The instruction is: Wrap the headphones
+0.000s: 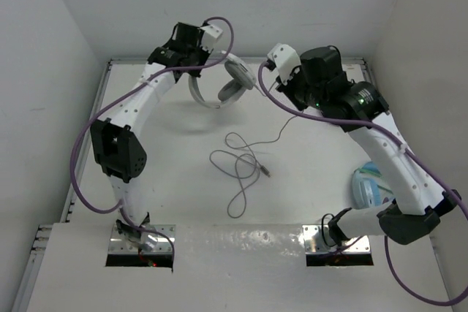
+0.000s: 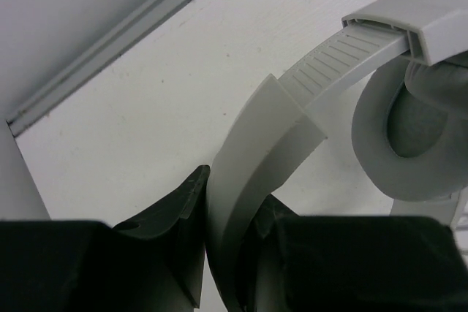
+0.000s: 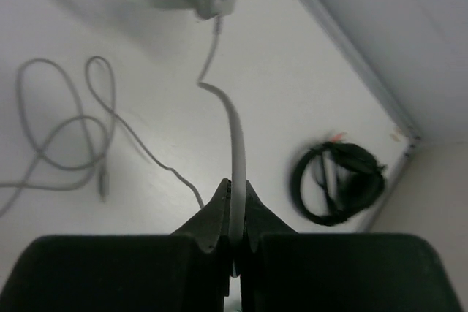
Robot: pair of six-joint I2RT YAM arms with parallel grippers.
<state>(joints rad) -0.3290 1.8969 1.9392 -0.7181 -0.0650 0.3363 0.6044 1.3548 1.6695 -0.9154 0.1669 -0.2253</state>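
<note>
Headphones point(image 2: 248, 180): ribbed grey plastic band point(image 2: 344, 60), padded oval earcup point(image 2: 369, 144).

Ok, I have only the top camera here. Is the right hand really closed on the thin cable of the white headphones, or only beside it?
Observer: Closed on it. In the right wrist view the right hand is shut, and the cable of the headphones is pinched between its fingertips.
Operator: Good. And the other side, what does it grip exactly?
Observer: The left hand is shut on the headband, just below the ribbed slider part.
Operator: Is something hidden from my view?
Observer: Yes, a coiled black cable lies in the corner. Only the right wrist view shows it.
</note>
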